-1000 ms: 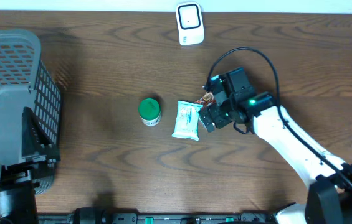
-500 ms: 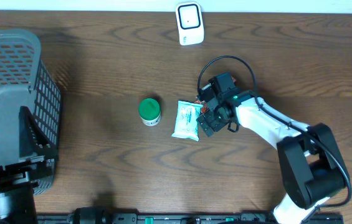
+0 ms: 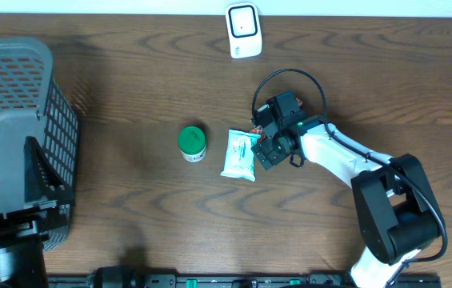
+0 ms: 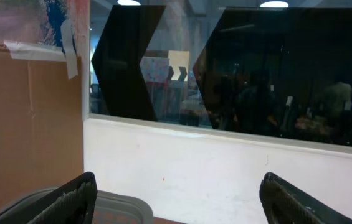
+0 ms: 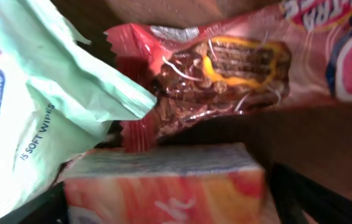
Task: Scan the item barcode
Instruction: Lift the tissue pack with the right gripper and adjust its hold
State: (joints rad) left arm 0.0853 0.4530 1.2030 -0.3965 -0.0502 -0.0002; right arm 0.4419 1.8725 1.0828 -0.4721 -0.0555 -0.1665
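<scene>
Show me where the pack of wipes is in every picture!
Overhead: wipes pack mid-table, right of the green-lidded jar.
Left wrist: not in it.
Right wrist: wipes pack fills the left side.
Shared landmark: red snack wrapper beside the pack; top right in the right wrist view.

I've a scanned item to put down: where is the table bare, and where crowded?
Bare: between the basket and the green-lidded jar; the far right corner beside the scanner; the near strip of table below the jar. Crowded: wipes pack, snack wrapper and right hand bunched together.
</scene>
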